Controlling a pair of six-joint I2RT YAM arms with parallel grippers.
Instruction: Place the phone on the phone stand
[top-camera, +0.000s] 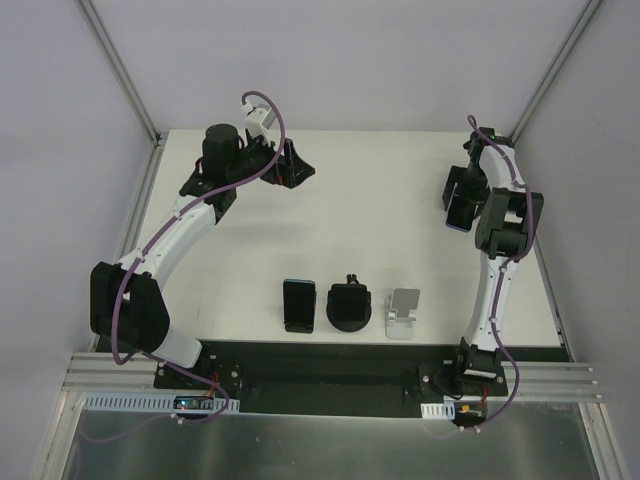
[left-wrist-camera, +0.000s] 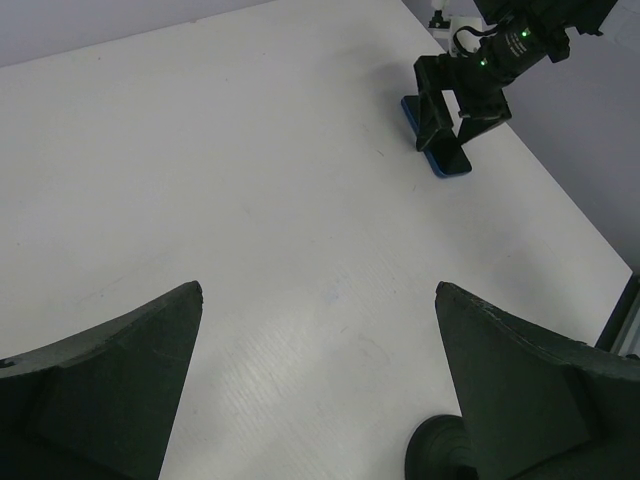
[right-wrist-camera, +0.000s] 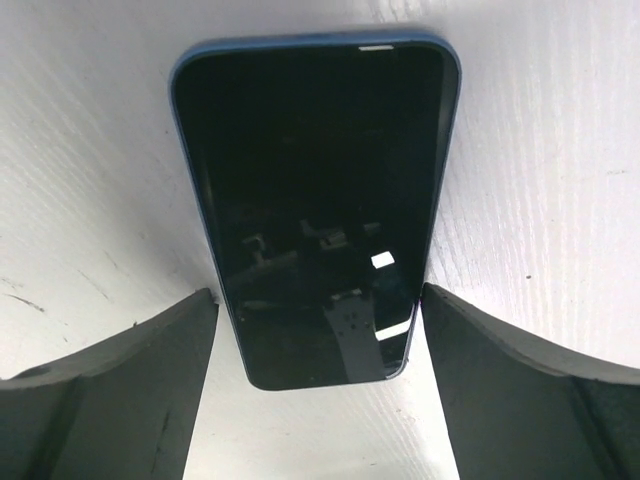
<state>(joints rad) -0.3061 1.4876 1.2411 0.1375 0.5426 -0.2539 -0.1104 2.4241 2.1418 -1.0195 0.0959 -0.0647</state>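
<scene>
A blue-cased phone (right-wrist-camera: 310, 180) with a dark screen lies flat on the white table at the back right (top-camera: 456, 224). My right gripper (right-wrist-camera: 318, 292) is lowered over its near end, open, one finger on each side; the right finger is almost against the case and the left stands a little off. In the left wrist view the same phone (left-wrist-camera: 441, 156) shows under that gripper (left-wrist-camera: 455, 105). A silver phone stand (top-camera: 403, 313) and a black round stand (top-camera: 349, 307) sit near the front edge. My left gripper (left-wrist-camera: 318, 290) hangs open and empty at the back left (top-camera: 290, 165).
A second, black phone (top-camera: 298, 305) stand sits to the left of the black round stand (left-wrist-camera: 435, 455). Grey walls close in the table at the back and sides. The table's right edge (left-wrist-camera: 600, 235) runs close by the blue phone.
</scene>
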